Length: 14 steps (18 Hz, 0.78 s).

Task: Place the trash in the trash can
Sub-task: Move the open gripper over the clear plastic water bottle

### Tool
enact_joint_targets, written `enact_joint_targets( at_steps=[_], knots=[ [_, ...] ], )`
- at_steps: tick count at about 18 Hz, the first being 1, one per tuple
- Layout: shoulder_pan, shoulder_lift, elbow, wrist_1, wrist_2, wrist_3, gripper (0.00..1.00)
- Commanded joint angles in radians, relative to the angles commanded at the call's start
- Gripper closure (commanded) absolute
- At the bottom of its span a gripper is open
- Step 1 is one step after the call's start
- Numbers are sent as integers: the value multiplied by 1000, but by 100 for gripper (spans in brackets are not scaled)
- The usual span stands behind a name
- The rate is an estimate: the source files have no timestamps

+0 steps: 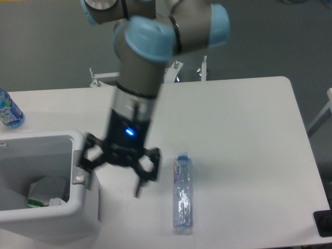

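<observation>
Bin (78, 220) sits at the table's near-left corner, white w/ thick rounded rim, grey latch tab (78, 176) on its right wall. Inside, low down: the crumpled whitish wrapper (45, 190), w/ a bit of green showing at its lower edge. Nothing else visible in the bin, tho its left part is cut off by the frame edge.

Gripper (116, 171) hangs over the table just right of the bin, between it and the bottle (182, 194). Fingers (150, 166) spread wide apart, nothing held; left finger overlaps the bin's right wall near the latch in this view, can't tell if it touches. Blue light on the gripper body. Image is motion-blurred around the arm.

Crushed clear bottle lies flat on the table (244, 135), well right of the bin, lengthwise toward the near edge, blue cap at the far end, purple-blue label just below the cap. Not in the bin.

2nd bottle (9, 110), blue-tinted, stands at the far-left edge behind the bin, apart from it.
</observation>
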Motion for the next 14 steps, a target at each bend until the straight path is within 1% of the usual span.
enact_joint_targets(
  at_steps=[2,4,6,8,11,14],
  knots=[
    [20,-31,-9,0,20,45,0],
    [26,-86,-17,2,20,54,0],
    [29,-146,-8,20,30,54,0],
    [29,-179,-9,35,63,62,0],
    [29,-221,-20,37,137,127,0],
    [28,-230,-49,38,162,148,0]
  ],
)
